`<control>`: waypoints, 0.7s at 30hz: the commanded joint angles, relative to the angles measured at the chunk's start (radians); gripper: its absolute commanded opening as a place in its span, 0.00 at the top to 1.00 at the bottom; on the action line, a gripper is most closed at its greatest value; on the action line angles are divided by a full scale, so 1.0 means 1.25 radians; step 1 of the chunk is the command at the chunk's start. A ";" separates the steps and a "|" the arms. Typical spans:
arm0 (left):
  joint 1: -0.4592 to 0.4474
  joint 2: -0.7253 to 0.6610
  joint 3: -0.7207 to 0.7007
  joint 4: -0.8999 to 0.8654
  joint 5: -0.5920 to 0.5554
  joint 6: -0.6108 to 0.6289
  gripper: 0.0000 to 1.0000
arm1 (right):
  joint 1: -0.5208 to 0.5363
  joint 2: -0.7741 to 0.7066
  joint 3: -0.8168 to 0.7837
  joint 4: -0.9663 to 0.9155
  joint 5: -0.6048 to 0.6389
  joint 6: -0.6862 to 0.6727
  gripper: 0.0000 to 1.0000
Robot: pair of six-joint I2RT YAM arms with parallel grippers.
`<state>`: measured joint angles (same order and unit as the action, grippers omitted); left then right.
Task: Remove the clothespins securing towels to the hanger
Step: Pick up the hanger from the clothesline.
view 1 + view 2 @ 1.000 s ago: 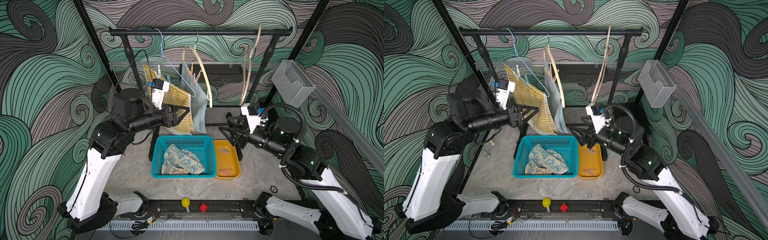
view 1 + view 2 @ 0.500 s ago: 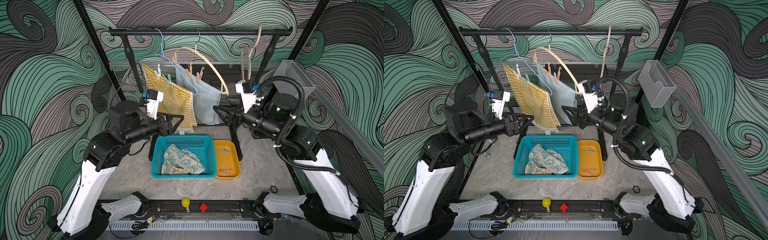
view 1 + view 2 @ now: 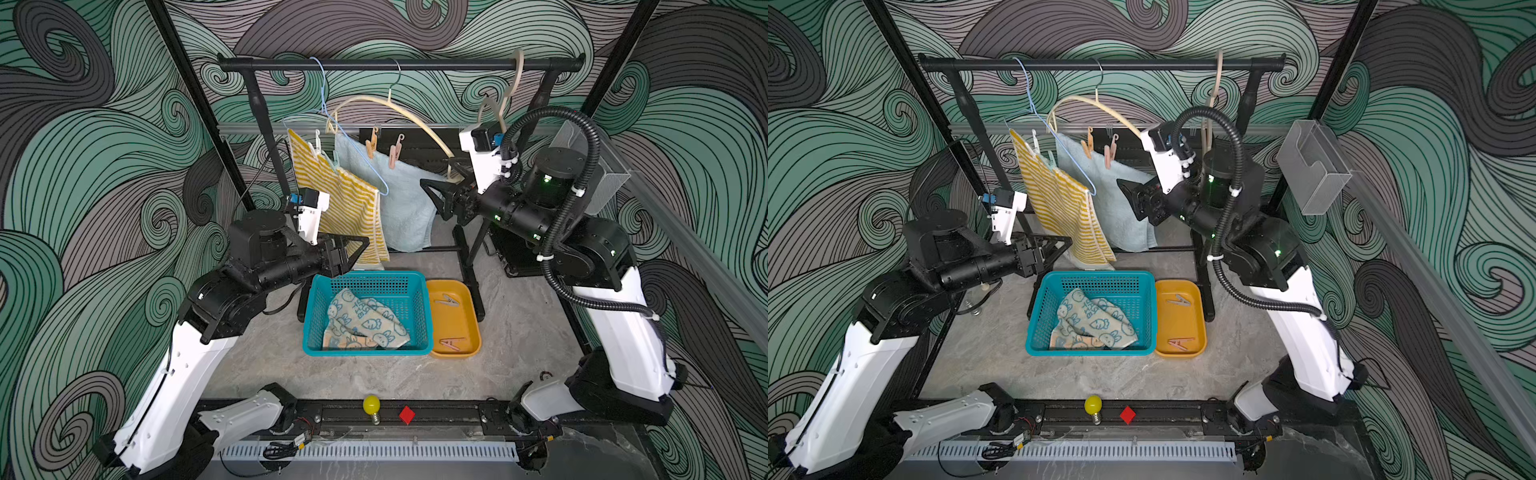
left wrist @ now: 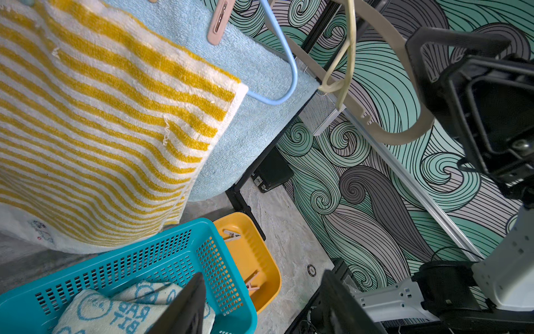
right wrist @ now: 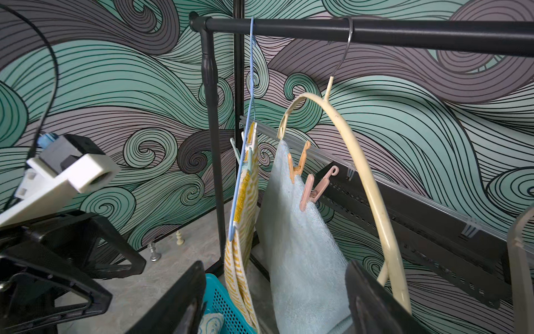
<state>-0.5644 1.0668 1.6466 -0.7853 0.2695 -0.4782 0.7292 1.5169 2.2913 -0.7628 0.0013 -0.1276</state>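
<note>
Notably, pink clothespin [image 5: 313, 191] (tilted) pinches blue towel [image 5: 300, 254].

The left arm [image 3: 172, 368] and right arm [image 3: 619, 328] share one build: long white shells low down and matte black cylindrical joints above. The left pincer [image 3: 357, 255] and right pincer [image 3: 432, 199] have black, open triangular finger frames. Each wrist carries a white camera bracket [image 3: 311, 212] with a blue connector [image 3: 294, 199]. A black corrugated hose [image 3: 590, 137], bound with white cable ties [image 3: 575, 191], loops over the right arm, where small green lights [image 3: 547, 178] glow.
</note>
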 commanded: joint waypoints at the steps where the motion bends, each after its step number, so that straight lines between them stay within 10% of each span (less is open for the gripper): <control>1: -0.009 -0.019 0.005 0.024 0.004 -0.003 0.39 | -0.020 0.014 0.037 -0.034 0.031 -0.030 0.24; 21: -0.010 -0.034 -0.017 0.005 0.013 0.017 0.38 | -0.087 0.066 0.074 -0.079 -0.001 0.010 0.22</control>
<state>-0.5720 1.0420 1.6283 -0.7860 0.2882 -0.4747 0.6281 1.5925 2.3932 -0.8448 0.0010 -0.1154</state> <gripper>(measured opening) 0.616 0.781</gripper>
